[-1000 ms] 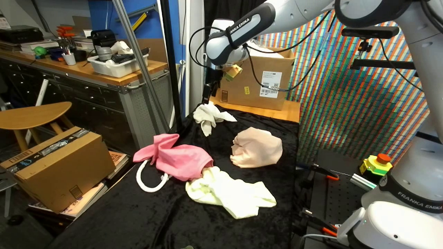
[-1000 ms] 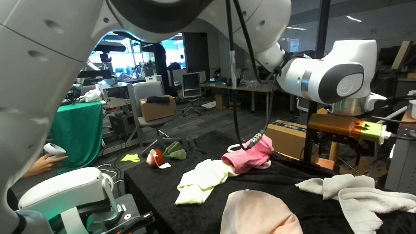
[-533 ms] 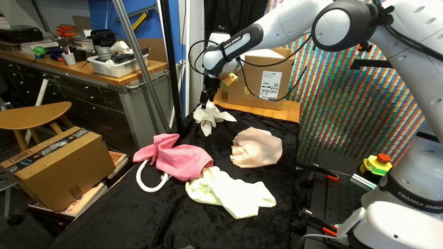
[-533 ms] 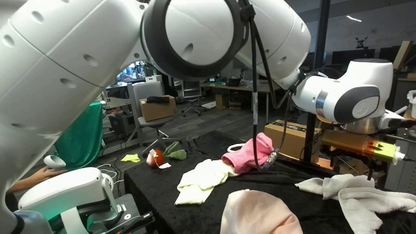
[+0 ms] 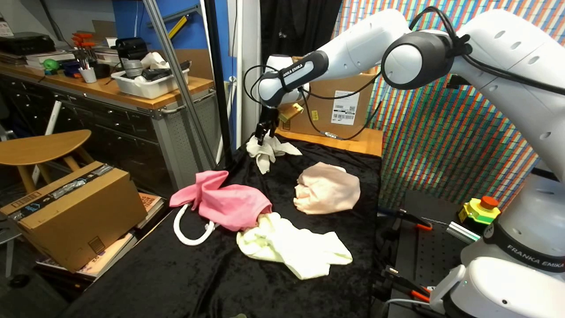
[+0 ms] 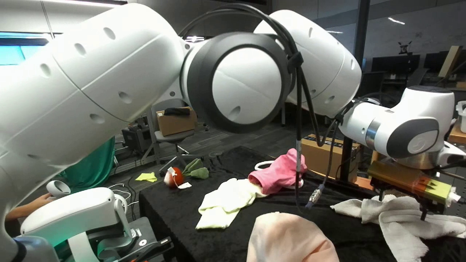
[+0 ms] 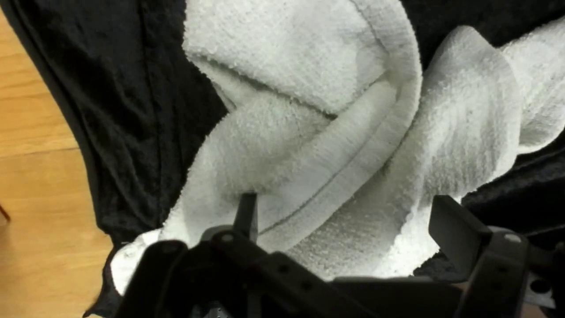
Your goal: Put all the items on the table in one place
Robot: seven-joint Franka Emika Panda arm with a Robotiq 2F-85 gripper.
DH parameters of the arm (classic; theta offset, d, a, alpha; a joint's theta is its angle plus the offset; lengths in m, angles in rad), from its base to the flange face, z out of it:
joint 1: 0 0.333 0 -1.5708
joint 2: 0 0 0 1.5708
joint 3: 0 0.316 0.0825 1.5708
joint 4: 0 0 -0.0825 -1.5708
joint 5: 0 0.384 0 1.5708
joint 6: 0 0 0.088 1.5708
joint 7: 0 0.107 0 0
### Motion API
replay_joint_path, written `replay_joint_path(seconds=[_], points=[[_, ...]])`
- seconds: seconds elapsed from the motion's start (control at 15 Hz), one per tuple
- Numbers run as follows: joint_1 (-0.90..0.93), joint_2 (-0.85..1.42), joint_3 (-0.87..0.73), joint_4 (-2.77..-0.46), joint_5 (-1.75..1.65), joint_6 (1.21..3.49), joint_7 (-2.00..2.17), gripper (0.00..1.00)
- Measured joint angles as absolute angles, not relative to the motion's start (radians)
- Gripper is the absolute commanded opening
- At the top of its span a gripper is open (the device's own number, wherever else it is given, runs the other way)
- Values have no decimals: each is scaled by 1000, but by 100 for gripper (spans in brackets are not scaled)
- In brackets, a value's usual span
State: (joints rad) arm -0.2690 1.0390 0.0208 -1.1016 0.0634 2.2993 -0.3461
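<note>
A small white cloth (image 7: 300,145) lies rumpled at one end of the black-covered table (image 5: 185,282). My gripper (image 7: 344,207) points down over this cloth with its jaws wide apart, a finger on each side of a fold, nothing gripped. Whether the fingertips touch the fabric I cannot tell. In both exterior views the pink cloth (image 5: 234,201) meets the pale yellow cloth (image 5: 300,247) end to end. A white rope loop (image 5: 187,240) curves out from under the pink one. The peach-beige cloth (image 6: 291,236) rests apart, between the yellow and white ones.
A round orange-red object (image 6: 174,177) with a white tag and a green floppy piece (image 6: 196,169) lie near the table's other end. A cardboard box (image 5: 335,106) stands behind the gripper on a wooden surface (image 5: 371,141). A dark upright post (image 6: 347,156) rises beside the table.
My gripper has come down onto the area of the white cloth, and the arm's elbow has swung lower. The jaws have stayed apart. All the cloths lie as before.
</note>
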Motion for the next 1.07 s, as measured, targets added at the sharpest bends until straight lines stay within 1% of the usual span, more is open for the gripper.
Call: replay_joint_path(seconds=[0.47, 1.07], points=[[-279, 1098, 17, -1020, 63, 2276, -268, 100], [-278, 1111, 16, -1010, 63, 2225, -261, 100]])
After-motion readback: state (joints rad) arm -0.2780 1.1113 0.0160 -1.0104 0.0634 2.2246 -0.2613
